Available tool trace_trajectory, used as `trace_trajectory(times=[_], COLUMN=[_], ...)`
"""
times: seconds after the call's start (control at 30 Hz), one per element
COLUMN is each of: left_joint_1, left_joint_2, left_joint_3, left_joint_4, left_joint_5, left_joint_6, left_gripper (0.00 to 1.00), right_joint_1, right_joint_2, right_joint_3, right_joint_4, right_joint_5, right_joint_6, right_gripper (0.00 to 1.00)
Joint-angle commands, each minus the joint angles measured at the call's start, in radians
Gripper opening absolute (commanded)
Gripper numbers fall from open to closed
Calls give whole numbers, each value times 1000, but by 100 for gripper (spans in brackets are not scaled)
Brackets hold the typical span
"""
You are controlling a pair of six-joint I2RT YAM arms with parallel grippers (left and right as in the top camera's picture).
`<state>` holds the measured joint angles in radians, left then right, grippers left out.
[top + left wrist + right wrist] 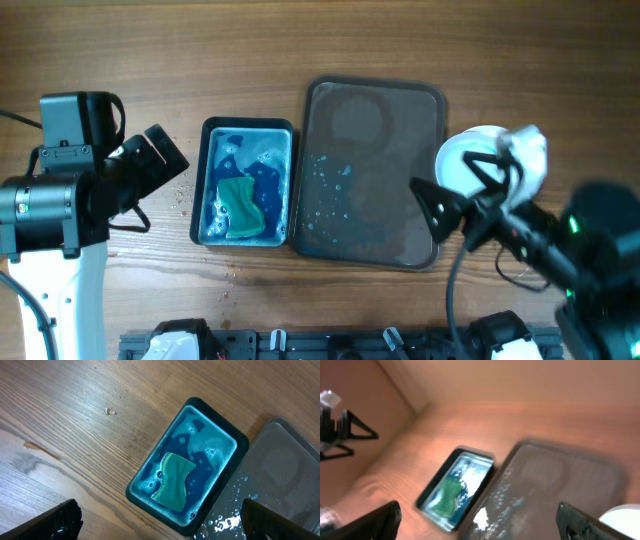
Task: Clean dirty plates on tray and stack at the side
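Note:
The dark brown tray (400, 100) lies mid-table with water drops and no plate on it; it also shows in the left wrist view (285, 460) and the right wrist view (560, 480). White plates (468, 152) are stacked to the tray's right, partly hidden by my right arm; their edge shows in the right wrist view (622, 517). My right gripper (440, 212) is open and empty over the tray's right rim (477, 522). My left gripper (165, 165) is open and empty, left of the blue tub (160, 527).
A blue tub (246, 180) of soapy water with a green sponge (240, 205) sits left of the tray; it also shows in the left wrist view (200, 455) and the right wrist view (455, 487). Water drops spot the wood by the tub.

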<state>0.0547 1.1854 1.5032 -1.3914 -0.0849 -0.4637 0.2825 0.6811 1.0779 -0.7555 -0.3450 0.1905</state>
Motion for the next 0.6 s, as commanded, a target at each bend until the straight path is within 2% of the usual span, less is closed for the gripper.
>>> trace_trajectory(times=[0.0,0.37,0.57], left_joint_1=[2,2,2], left_joint_2=[-4,-4,-4], left_joint_3=[10,10,10], left_joint_4=[3,3,3], left_joint_5=[-3,-3,-3], left_joint_6=[15,15,15], left_gripper=[100,100,100], right_joint_1=[-18,-63,-63], right_joint_2=[-134,-547,-680], right_joint_3=[-193,-747,-924], right_joint_4=[95,410,589], right_joint_5=[147,143,143], right_joint_6=[-105,-83,-83], right_gripper=[100,100,100])
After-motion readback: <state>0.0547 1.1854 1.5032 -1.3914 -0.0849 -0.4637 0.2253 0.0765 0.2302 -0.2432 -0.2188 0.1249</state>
